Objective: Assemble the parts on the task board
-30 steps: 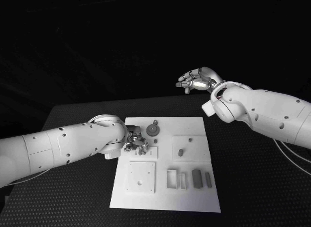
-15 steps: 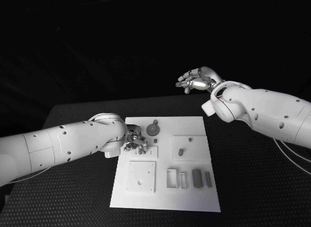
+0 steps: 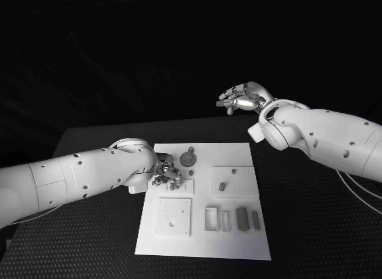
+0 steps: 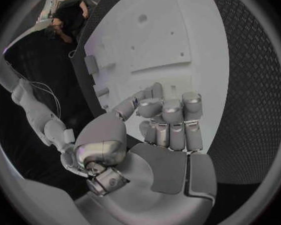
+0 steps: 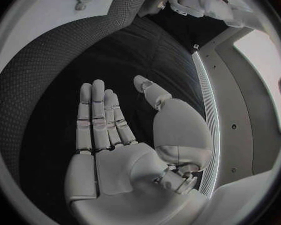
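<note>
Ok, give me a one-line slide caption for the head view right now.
Left hand works at the task board's left edge near a round part; right hand raised beyond the table, holding nothing.

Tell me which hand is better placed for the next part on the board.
Left, probably. The left hand is down over the task board beside the round part, fingers curled. The right hand is raised beyond the table, open.

White rounded arms, dark screw holes; silver jointed robot hand (image 5: pixel 125 150); thin cables.
</note>
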`<action>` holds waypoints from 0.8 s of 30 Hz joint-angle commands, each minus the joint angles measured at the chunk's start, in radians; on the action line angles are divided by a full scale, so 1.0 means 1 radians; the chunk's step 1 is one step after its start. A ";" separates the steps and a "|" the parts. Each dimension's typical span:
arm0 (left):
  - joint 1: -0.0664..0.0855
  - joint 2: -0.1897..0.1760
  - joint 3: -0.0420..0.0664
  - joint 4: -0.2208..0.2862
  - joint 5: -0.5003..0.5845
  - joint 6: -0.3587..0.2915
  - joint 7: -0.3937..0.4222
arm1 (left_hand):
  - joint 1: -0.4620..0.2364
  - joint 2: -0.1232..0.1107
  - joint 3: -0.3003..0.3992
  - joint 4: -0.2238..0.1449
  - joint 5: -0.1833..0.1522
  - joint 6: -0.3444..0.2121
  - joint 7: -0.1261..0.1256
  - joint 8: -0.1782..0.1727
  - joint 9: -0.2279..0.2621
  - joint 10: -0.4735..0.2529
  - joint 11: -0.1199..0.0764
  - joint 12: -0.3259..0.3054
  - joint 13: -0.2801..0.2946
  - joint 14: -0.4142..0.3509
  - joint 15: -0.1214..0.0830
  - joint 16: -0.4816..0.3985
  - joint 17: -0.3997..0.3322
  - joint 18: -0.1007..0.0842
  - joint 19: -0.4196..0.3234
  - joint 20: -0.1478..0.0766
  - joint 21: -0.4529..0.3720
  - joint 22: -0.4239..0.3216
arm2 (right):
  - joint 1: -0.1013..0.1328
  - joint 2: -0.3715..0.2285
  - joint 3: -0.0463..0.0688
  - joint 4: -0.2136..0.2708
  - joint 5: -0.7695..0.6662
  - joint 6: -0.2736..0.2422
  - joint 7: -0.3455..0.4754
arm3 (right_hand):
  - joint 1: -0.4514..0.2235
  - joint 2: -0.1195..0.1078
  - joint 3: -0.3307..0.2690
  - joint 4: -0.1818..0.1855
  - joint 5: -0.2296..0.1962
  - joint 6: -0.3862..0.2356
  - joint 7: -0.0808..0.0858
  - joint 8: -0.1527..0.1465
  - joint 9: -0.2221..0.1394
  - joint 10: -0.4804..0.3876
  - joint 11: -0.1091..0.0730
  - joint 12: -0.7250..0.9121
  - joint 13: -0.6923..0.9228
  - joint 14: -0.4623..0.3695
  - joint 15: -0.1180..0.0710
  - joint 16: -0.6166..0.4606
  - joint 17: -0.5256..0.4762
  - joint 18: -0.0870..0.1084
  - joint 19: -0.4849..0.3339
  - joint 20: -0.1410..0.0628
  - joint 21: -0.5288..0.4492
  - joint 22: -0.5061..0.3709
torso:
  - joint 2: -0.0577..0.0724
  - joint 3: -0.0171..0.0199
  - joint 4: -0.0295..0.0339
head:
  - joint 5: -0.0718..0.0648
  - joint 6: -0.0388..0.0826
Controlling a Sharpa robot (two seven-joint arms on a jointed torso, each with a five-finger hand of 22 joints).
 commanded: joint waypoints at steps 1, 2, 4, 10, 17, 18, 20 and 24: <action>-0.001 0.006 0.000 0.007 0.014 0.030 0.020 | 0.024 0.015 0.012 -0.007 0.004 0.172 -0.107 0.006 -0.002 -0.040 -0.033 0.004 -0.001 0.018 -0.025 0.004 -0.001 0.012 -0.005 -0.101 0.001 0.009 | -0.001 0.000 0.001 0.000 -0.005 0.013 0.004 | 0.002 0.011 -0.001 -0.005 0.005 -0.002 0.010 0.007 -0.001 -0.009 -0.001 0.005 -0.002 0.002 0.008 -0.007 0.001 0.000 -0.010 0.000 -0.004 0.001 | 0.000 -0.0006 -0.0001 | 0.000 -0.001; -0.001 0.006 0.000 0.007 0.014 0.028 0.020 | 0.024 0.014 0.012 -0.008 0.004 0.172 -0.107 0.006 -0.002 -0.040 -0.033 0.004 -0.001 0.018 -0.025 0.004 -0.001 0.012 -0.005 -0.101 0.002 0.009 | -0.001 0.000 0.001 0.000 -0.005 0.013 0.004 | 0.002 0.011 -0.001 -0.005 0.005 -0.002 0.010 0.007 -0.001 -0.009 -0.001 0.005 -0.002 0.002 0.008 -0.007 0.002 0.000 -0.010 0.000 -0.004 0.001 | 0.000 -0.0006 0.0000 | 0.001 -0.001; -0.001 0.006 0.000 0.005 0.014 0.027 0.021 | 0.025 0.014 0.012 -0.008 0.005 0.172 -0.108 0.006 -0.002 -0.040 -0.033 0.004 -0.002 0.018 -0.025 0.004 -0.001 0.012 -0.005 -0.101 0.002 0.009 | -0.001 0.000 0.001 0.000 -0.005 0.013 0.004 | 0.002 0.011 -0.001 -0.005 0.005 -0.002 0.010 0.007 -0.001 -0.009 -0.001 0.005 -0.002 0.002 0.008 -0.008 0.002 0.000 -0.010 0.000 -0.004 0.001 | 0.000 -0.0002 0.0000 | 0.000 0.000; -0.001 0.007 0.000 -0.001 0.015 0.021 0.022 | 0.027 0.013 0.012 -0.008 0.006 0.172 -0.108 0.007 -0.002 -0.040 -0.033 0.005 -0.002 0.018 -0.025 0.004 -0.002 0.012 -0.005 -0.101 0.002 0.009 | -0.001 0.001 0.001 0.000 -0.005 0.013 0.004 | 0.002 0.011 -0.001 -0.005 0.005 -0.002 0.010 0.007 -0.001 -0.010 0.000 0.006 -0.003 0.002 0.008 -0.008 0.003 0.000 -0.010 0.001 -0.005 0.002 | 0.000 -0.0007 -0.0002 | 0.000 0.001; -0.001 0.018 -0.004 -0.016 0.005 0.009 0.014 | 0.026 0.017 0.006 -0.002 -0.015 0.171 -0.107 0.009 -0.005 -0.040 -0.033 0.006 -0.005 0.017 -0.024 0.005 -0.004 0.011 -0.005 -0.100 0.002 0.009 | -0.001 0.000 0.001 0.000 -0.005 0.013 0.004 | 0.003 0.011 -0.001 -0.005 0.005 -0.002 0.010 0.007 -0.002 -0.010 0.000 0.007 -0.004 0.002 0.008 -0.010 0.004 0.000 -0.010 0.001 -0.005 0.002 | 0.000 0.0001 -0.0002 | 0.000 0.001; -0.001 0.022 -0.004 -0.022 0.005 0.016 0.014 | 0.023 0.020 0.003 0.002 -0.033 0.170 -0.107 0.010 -0.007 -0.040 -0.032 0.007 -0.006 0.017 -0.024 0.005 -0.005 0.010 -0.005 -0.100 0.002 0.008 | -0.001 0.001 0.001 0.000 -0.005 0.013 0.004 | 0.003 0.011 -0.001 -0.005 0.005 -0.002 0.010 0.007 -0.002 -0.010 0.000 0.007 -0.004 0.002 0.008 -0.010 0.004 0.000 -0.010 0.001 -0.005 0.002 | 0.000 0.0001 -0.0005 | 0.000 0.002; -0.001 0.024 -0.004 -0.027 0.005 0.021 0.012 | 0.019 0.022 0.000 0.005 -0.044 0.170 -0.107 0.011 -0.008 -0.041 -0.032 0.007 -0.007 0.016 -0.024 0.006 -0.006 0.010 -0.006 -0.099 0.001 0.008 | -0.001 0.001 0.001 0.000 -0.005 0.013 0.004 | 0.003 0.011 -0.001 -0.005 0.005 -0.002 0.010 0.007 -0.002 -0.010 0.000 0.007 -0.004 0.002 0.008 -0.010 0.004 0.000 -0.010 0.001 -0.005 0.002 | 0.000 0.0000 -0.0010 | 0.000 0.001; -0.001 0.026 -0.005 -0.032 0.005 0.024 0.011 | 0.010 0.021 -0.005 0.013 -0.068 0.169 -0.106 0.013 -0.011 -0.041 -0.031 0.009 -0.010 0.015 -0.025 0.006 -0.008 0.010 -0.007 -0.099 0.000 0.007 | -0.001 0.000 0.001 0.000 -0.005 0.013 0.004 | 0.003 0.012 -0.001 -0.005 0.005 -0.002 0.010 0.007 -0.002 -0.010 0.000 0.007 -0.005 0.002 0.008 -0.011 0.005 0.000 -0.011 0.001 -0.005 0.002 | 0.000 0.0005 -0.0015 | 0.000 -0.001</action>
